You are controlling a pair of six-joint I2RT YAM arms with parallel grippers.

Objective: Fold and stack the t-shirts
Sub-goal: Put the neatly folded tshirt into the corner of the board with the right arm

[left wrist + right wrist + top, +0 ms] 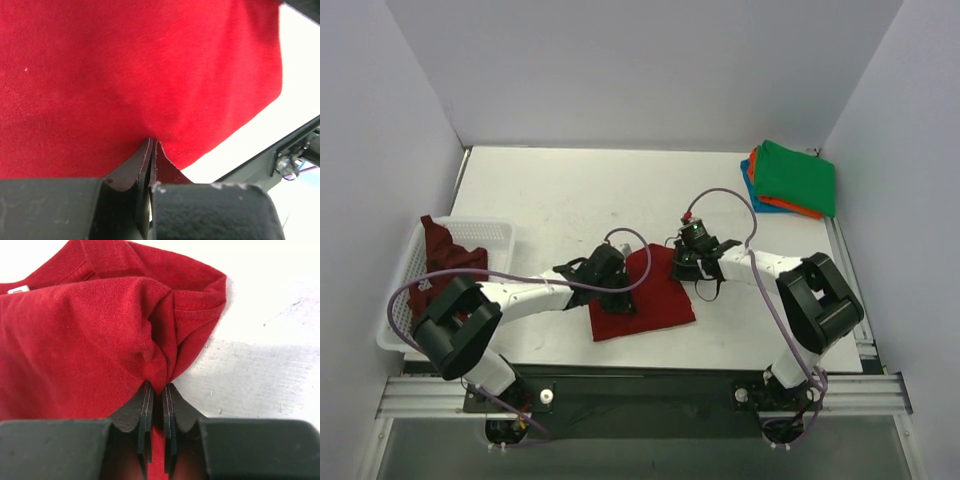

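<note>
White table (560, 190), seen from above. The red shirt (655, 305) lies at centre, partly folded. A finished stack (795, 178), green over orange and blue, sits upper right. A maroon shirt (440, 250) is unfolded in the basket (495, 232), left. Both arms reach low; the left gripper (151, 143) is shut and empty, and the right gripper (156, 386) pinches red cloth.

no readable text anywhere, small white neck tag (18, 289) on red t-shirt (75, 340), print illegible
</note>
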